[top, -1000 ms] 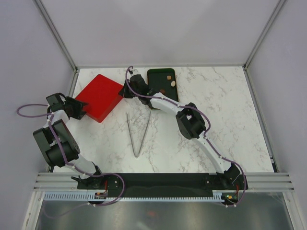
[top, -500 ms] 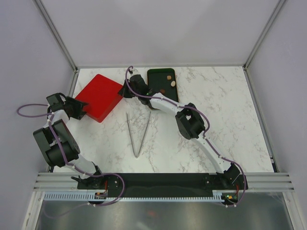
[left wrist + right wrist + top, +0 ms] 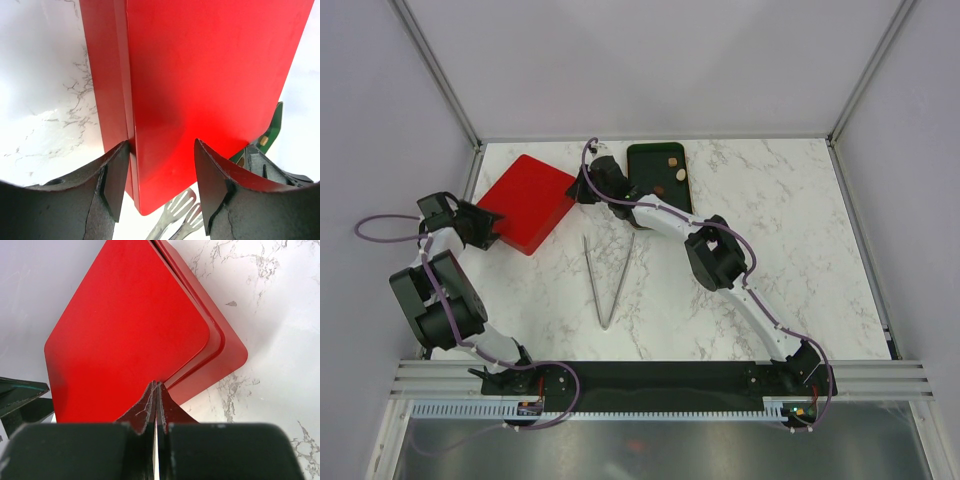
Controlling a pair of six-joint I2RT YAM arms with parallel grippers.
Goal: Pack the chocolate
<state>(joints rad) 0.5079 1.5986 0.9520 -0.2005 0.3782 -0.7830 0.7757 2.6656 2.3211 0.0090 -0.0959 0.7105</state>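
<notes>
A few chocolates (image 3: 672, 161) lie in a dark green tray (image 3: 648, 160) at the back; one tan piece shows in the left wrist view (image 3: 263, 141). A red box (image 3: 528, 202) lies left of the tray, its lid (image 3: 125, 335) sitting slightly askew on the base (image 3: 227, 352). My left gripper (image 3: 492, 228) is open, its jaws either side of the box's near-left corner (image 3: 150, 165). My right gripper (image 3: 582, 188) is shut, its fingertips (image 3: 161, 388) against the lid's right edge, with nothing seen between them.
Long metal tongs (image 3: 608, 275) lie on the marble table in front of the box; their tips show in the left wrist view (image 3: 180, 215). Grey walls stand close behind the box and on the left.
The right arm's elbow has shifted slightly left. The box and the left gripper have not visibly moved.
</notes>
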